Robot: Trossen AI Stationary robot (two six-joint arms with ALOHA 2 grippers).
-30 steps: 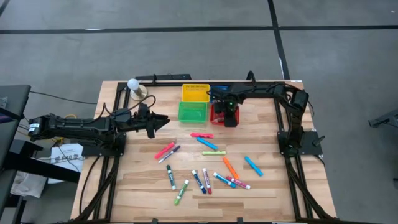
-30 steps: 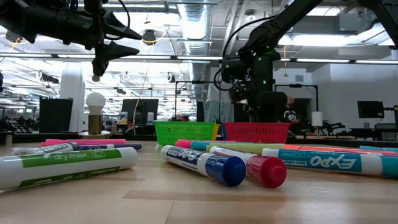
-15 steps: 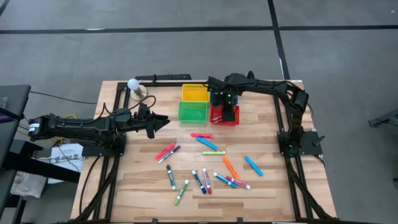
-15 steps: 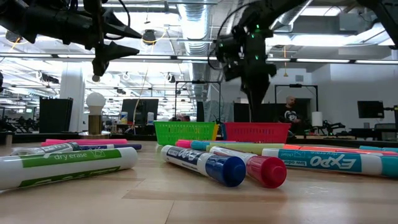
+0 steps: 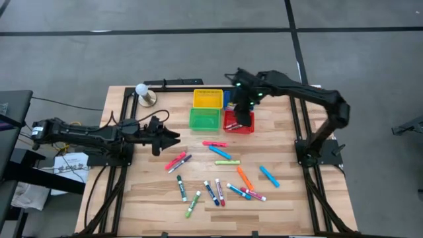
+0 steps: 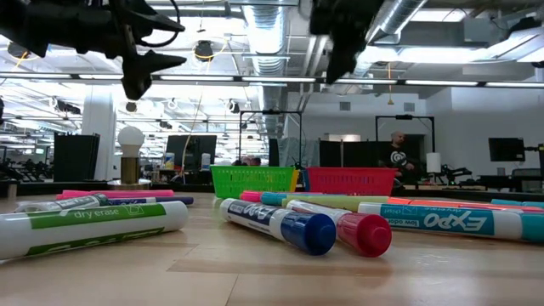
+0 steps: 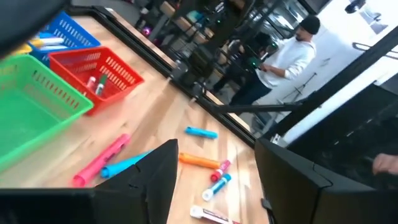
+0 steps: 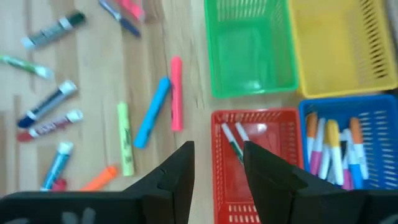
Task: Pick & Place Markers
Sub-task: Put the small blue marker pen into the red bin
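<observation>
Several markers lie loose on the wooden table, among them a pink one point(image 5: 213, 143), a blue one point(image 5: 220, 153) and an orange one point(image 5: 244, 178). Two markers point(image 8: 233, 140) lie in the red basket point(image 5: 235, 127); several more point(image 8: 336, 149) fill the blue basket point(image 8: 373, 106). My right gripper point(image 8: 217, 165) hovers open high above the red basket, holding nothing. My left gripper point(image 7: 214, 180) is open and empty in the air at the table's left, above and left of the pink point(image 5: 175, 160) and purple point(image 5: 183, 162) markers.
The green basket point(image 5: 204, 119) and the yellow basket point(image 5: 207, 98) stand at the far middle beside the red and blue ones. A small lamp with a white globe point(image 5: 141, 90) stands at the far left. A person point(image 7: 292, 53) stands beyond the table.
My right gripper has risen from down at the red basket to high above it, the arm lifting and swinging slightly toward the far edge. My left gripper has shifted a little toward the near edge. The markers on the table have stayed put.
</observation>
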